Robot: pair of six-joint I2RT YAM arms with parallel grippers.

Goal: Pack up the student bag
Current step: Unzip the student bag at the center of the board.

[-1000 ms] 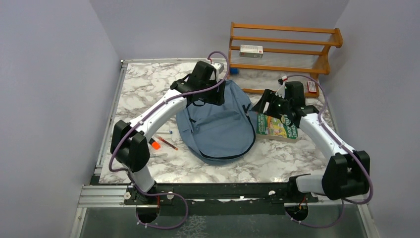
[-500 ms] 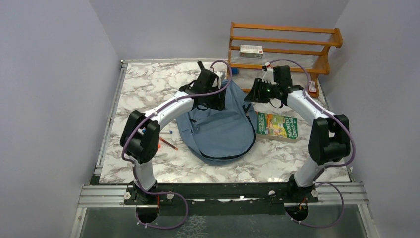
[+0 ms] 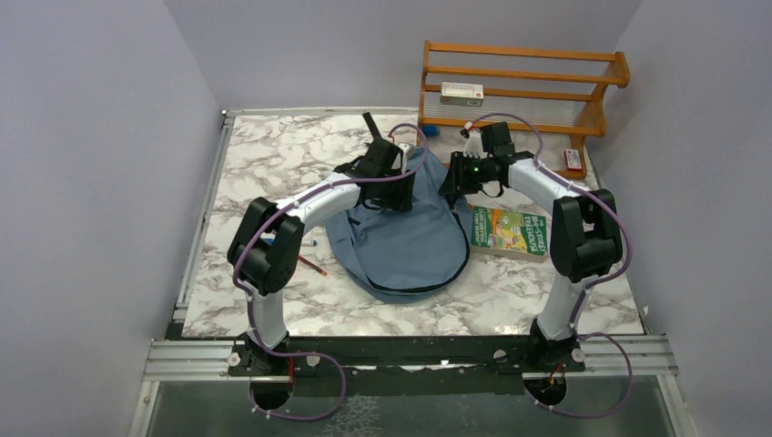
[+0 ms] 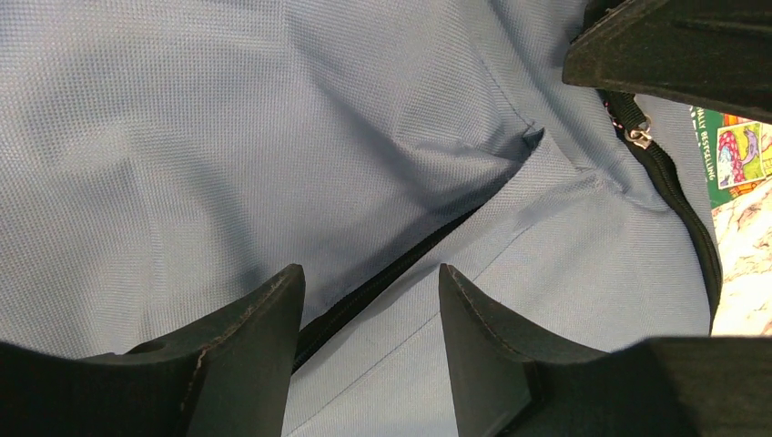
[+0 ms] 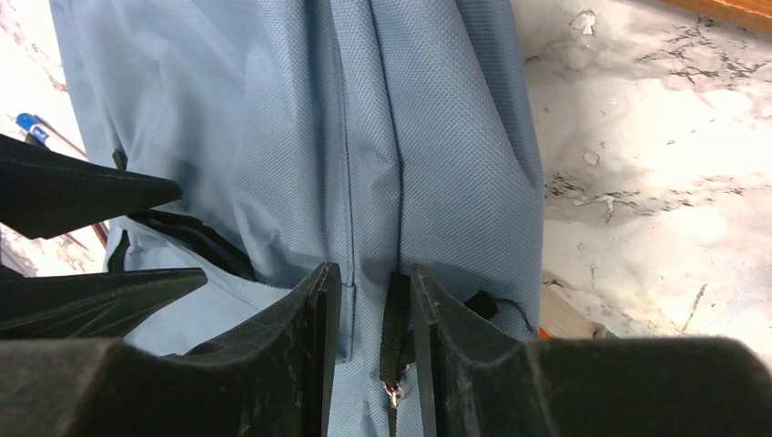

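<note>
The dusty-blue student bag (image 3: 405, 238) lies flat in the middle of the table, its dark zipper closed. My left gripper (image 3: 387, 175) is open just above the bag's top, with blue fabric (image 4: 273, 137) and a black zipper line (image 4: 382, 278) between its fingers (image 4: 369, 314). My right gripper (image 3: 452, 182) is at the bag's top right edge. Its jaws stand a narrow gap apart (image 5: 375, 341), straddling a fabric seam and the black zipper pull strap (image 5: 394, 332) without pinching it. The left fingers (image 5: 91, 193) show in the right wrist view.
A green paperback book (image 3: 510, 232) lies right of the bag and also shows in the left wrist view (image 4: 737, 150). Pens (image 3: 305, 262) lie left of the bag. A wooden shelf (image 3: 523, 91) with a small box stands at the back right.
My right arm has swung from above the green book, back and left, to the bag's top right edge. My left gripper has come down over the bag's top.
</note>
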